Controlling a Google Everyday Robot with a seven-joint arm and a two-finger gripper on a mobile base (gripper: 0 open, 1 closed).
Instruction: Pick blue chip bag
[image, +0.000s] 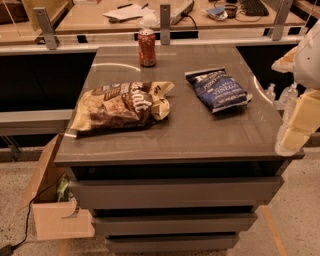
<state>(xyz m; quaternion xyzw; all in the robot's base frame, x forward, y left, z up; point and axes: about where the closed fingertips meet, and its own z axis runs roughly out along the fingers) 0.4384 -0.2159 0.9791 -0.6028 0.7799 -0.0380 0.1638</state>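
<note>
The blue chip bag is a small dark navy bag with white lettering. It lies flat on the right half of the grey table top. My gripper hangs at the right edge of the view, beside the table's front right corner. It is to the right of the bag and nearer the front, apart from it and holding nothing that I can see. The arm rises above it at the frame edge.
A larger brown-and-tan bag lies on the table's left half. A red can stands at the back centre. A cardboard box sits on the floor at the left. Clear bottles stand behind the arm. A cluttered desk lies beyond.
</note>
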